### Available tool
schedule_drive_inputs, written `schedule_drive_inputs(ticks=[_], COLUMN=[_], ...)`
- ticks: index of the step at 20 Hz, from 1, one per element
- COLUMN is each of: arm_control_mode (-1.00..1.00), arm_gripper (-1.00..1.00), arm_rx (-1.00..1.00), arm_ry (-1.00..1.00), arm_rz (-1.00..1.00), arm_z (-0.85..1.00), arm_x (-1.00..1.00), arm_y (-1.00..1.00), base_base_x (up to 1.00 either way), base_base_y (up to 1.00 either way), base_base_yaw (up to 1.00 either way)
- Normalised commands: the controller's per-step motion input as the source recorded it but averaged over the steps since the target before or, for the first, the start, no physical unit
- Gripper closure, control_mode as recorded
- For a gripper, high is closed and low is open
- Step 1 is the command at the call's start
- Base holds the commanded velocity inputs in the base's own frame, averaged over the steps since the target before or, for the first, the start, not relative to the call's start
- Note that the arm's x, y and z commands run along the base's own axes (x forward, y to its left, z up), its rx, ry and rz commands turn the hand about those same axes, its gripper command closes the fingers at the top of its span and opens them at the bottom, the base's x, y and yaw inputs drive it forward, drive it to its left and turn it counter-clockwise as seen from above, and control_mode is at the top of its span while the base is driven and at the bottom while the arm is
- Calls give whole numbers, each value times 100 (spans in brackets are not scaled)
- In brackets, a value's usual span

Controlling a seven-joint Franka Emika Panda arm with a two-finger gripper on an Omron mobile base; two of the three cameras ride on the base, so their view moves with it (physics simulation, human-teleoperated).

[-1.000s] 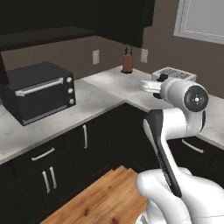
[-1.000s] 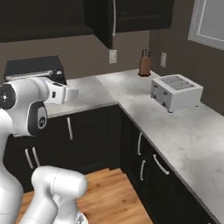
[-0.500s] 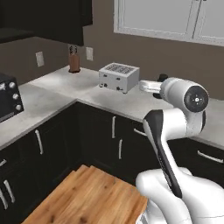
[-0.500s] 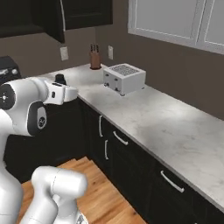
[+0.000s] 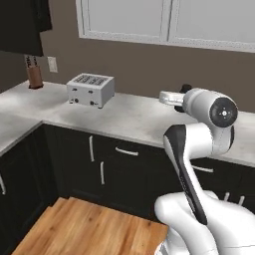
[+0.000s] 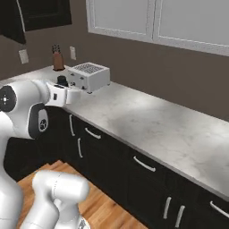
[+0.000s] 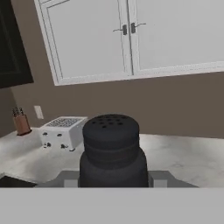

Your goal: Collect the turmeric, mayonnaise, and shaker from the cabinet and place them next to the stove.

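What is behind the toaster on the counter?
Behind the toaster is the brown wall, with white window panels above. A knife block stands off to its side. The toaster hides the wall's bottom strip.

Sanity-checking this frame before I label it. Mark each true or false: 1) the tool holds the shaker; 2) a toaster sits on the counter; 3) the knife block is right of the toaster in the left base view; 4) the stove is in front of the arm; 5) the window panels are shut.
1) True: the tool is shut on the shaker.
2) True: the toaster stands on the counter.
3) False: the knife block is left of it.
4) False: bare counter lies ahead; no cooktop appears.
5) True: the window panels meet closed.
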Motion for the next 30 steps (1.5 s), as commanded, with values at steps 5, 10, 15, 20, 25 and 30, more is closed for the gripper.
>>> schedule_drive_inputs(ticks=[5,10,15,20,25,30], arm_control_mode=[100,100,100,100,100,100], arm_gripper=[100,100,100,100,100,100], arm_rx=[0,0,0,0,0,0], arm_ry=[0,0,0,0,0,0], arm_rz=[0,0,0,0,0,0], arm_z=[0,0,0,0,0,0], arm_x=[0,0,0,0,0,0], arm_y=[0,0,0,0,0,0], base_base_x=[0,0,5,9,17,26], base_base_y=[-57,-75,-86,-85,-79,-56], base_base_yaw=[-35,-26,-18,-15,-13,-19])
